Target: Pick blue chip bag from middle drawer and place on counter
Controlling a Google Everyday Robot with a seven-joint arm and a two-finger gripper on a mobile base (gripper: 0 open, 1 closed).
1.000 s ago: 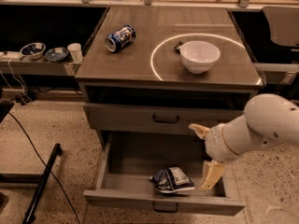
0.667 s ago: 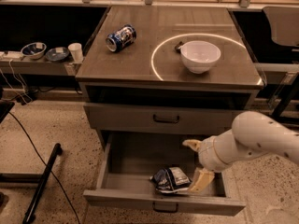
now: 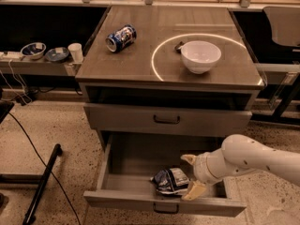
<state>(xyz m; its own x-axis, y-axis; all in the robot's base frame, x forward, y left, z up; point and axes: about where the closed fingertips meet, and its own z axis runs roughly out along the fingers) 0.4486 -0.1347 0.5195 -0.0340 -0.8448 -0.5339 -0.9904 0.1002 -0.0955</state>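
Note:
The blue chip bag [image 3: 169, 181] lies crumpled at the front of the open middle drawer [image 3: 136, 161], near the drawer's front wall. My gripper [image 3: 191, 175] reaches in from the right on a white arm, low inside the drawer. Its two tan fingers stand apart, open, one behind and one in front, just right of the bag's right end. The gripper holds nothing. The counter [image 3: 140, 55] above carries a thin bright circle.
A white bowl [image 3: 200, 56] sits inside the circle on the counter, and a blue-and-white drink can [image 3: 121, 37] lies on its side at the left. A closed shallower drawer [image 3: 166, 119] is above the open one. A side shelf [image 3: 40, 65] at left holds small bowls and a cup.
My arm has dropped lower and moved left into the drawer. The open gripper has come down next to the bag's right end. The bag has not moved.

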